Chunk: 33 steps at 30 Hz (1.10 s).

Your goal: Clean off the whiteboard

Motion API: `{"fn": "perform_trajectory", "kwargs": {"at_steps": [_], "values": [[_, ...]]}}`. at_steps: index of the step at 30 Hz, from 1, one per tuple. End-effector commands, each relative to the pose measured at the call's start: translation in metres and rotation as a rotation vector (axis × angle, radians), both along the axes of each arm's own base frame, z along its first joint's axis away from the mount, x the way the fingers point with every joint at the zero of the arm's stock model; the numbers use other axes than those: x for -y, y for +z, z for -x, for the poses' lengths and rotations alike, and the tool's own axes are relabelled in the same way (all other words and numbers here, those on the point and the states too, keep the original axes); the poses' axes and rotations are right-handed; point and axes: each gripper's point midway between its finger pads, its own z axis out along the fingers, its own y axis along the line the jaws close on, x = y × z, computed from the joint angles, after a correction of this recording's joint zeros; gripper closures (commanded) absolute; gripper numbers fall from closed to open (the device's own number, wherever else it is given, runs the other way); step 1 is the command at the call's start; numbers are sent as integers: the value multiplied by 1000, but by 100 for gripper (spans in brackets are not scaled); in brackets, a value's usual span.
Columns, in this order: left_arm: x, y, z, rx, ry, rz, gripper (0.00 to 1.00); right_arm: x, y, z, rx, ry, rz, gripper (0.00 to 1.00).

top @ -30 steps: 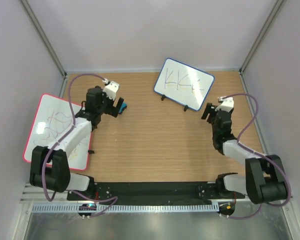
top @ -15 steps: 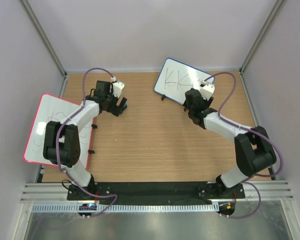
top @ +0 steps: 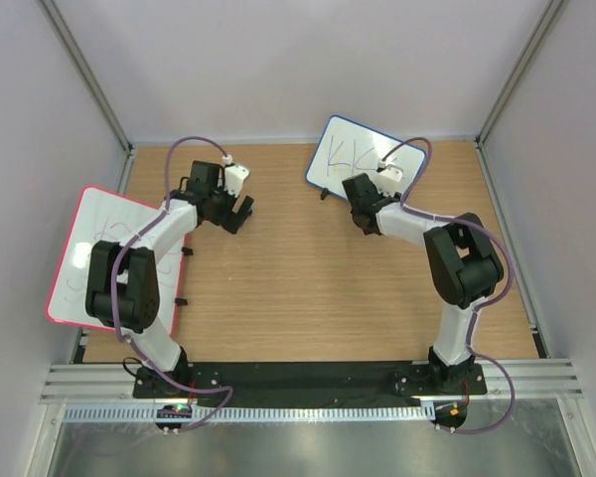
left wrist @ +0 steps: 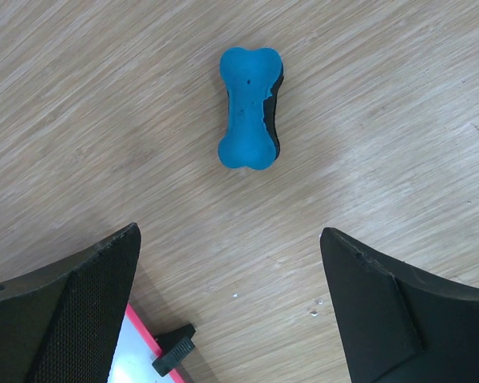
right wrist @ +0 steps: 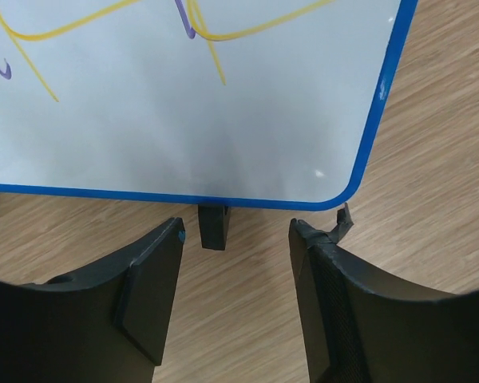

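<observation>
Right claw (right wrist: 235, 231) stands open and empty at the blue edge of the whiteboard (right wrist: 160, 120), one black foot (right wrist: 214, 226) between its fingers; left claw (left wrist: 229, 231) gapes empty, blue eraser (left wrist: 243, 108) ahead.

table (left wrist: 399, 96): I'm seeing matt, grained wood
whiteboard (right wrist: 223, 120): I'm seeing a smooth, glossy face and a blue plastic-looking rim
eraser (left wrist: 247, 108): I'm seeing matt, foam-like blue

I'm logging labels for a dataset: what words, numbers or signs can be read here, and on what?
"KK", roughly: hand-drawn pen strokes on the whiteboard, not clearly letters.
No text on the red-framed board: scribbles only.
No label shows on the blue eraser.
</observation>
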Motion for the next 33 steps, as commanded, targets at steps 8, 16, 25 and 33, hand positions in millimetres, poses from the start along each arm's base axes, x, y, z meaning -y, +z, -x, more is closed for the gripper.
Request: {"fn": "perform_trajectory", "kwargs": {"at_steps": [8,16,25,33], "values": [[3,7,-1,16,-32,13,7,-6,-10,-18,1,-39,4,58],[3,3,2,5,-44,9,7,-11,-15,-11,-36,38,17,98],[-2,-23,1,-57,-77,-51,21,-47,-30,51,-163,328,96,99],[12,-19,-28,-37,-59,13,28,-37,-32,92,-162,313,75,99]]}}
